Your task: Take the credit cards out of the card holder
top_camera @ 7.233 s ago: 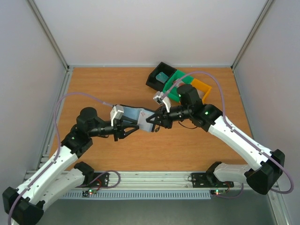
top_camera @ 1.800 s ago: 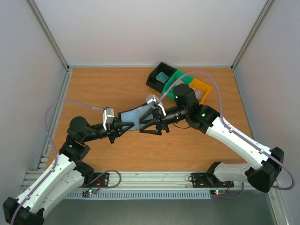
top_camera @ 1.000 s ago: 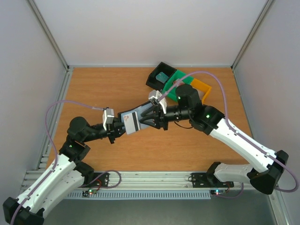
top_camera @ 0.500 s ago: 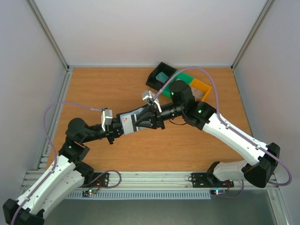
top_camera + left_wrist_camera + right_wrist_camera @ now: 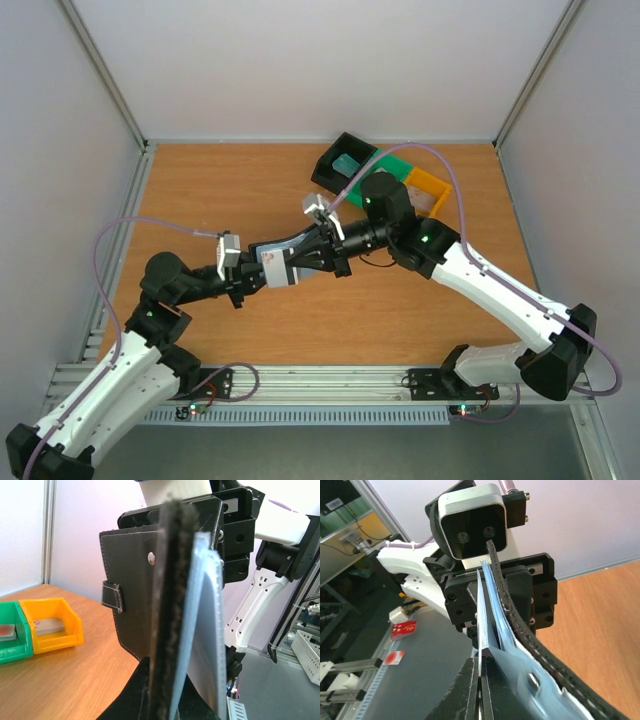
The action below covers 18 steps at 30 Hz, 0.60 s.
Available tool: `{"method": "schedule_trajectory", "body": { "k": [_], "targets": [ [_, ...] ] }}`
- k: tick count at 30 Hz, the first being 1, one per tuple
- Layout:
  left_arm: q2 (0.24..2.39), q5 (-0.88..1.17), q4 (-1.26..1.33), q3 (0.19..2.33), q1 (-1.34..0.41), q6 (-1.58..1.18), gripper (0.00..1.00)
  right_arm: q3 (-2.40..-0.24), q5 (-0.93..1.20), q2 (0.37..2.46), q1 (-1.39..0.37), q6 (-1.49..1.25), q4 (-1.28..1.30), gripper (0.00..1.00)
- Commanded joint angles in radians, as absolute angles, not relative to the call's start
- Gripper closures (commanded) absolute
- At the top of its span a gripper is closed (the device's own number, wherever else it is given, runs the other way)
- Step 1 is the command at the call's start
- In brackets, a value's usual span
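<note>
Over the table (image 5: 200, 190) your left gripper (image 5: 256, 279) clamps the card holder (image 5: 135, 590) aloft, your right gripper (image 5: 299, 262) pinches a pale card (image 5: 274, 268) still pocketed; a teal card (image 5: 347, 164) already lies in the far black tray (image 5: 322, 176).

- left arm (image 5: 165, 295) and right arm (image 5: 470, 275) meet mid-table at the holder (image 5: 290, 245) and a card (image 5: 272, 266): one bar across the middle.
- open wood on the table (image 5: 220, 185) far left, and along the near strip.
- black tray (image 5: 325, 172), green tray (image 5: 400, 162), orange tray (image 5: 432, 180) stand at the far side, right of the middle, just behind the right arm.
- left arm's cable (image 5: 96, 262) loops over the left edge.
</note>
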State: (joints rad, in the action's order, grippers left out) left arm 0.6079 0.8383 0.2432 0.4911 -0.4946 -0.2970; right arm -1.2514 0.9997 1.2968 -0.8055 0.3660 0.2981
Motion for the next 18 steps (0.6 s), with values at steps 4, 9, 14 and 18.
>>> {"method": "schedule_trajectory", "body": {
  "k": [4, 9, 14, 18],
  "targets": [
    [0.601, 0.838, 0.307, 0.470, -0.494, -0.296, 0.98, -1.245, 0.845, 1.209, -0.785, 0.438, 0.428, 0.99],
    [0.607, 0.868, 0.329, 0.465, -0.493, -0.320, 0.63, -1.243, 0.776, 1.183, -0.752, 0.433, 0.441, 0.99],
    [0.612, 0.892, 0.344, 0.467, -0.491, -0.340, 0.50, -1.250, 0.759, 1.177, -0.743, 0.442, 0.459, 0.99],
    [0.615, 0.894, 0.356, 0.468, -0.489, -0.349, 0.46, -1.268, 0.756, 1.187, -0.742, 0.458, 0.493, 0.99]
  ]
}}
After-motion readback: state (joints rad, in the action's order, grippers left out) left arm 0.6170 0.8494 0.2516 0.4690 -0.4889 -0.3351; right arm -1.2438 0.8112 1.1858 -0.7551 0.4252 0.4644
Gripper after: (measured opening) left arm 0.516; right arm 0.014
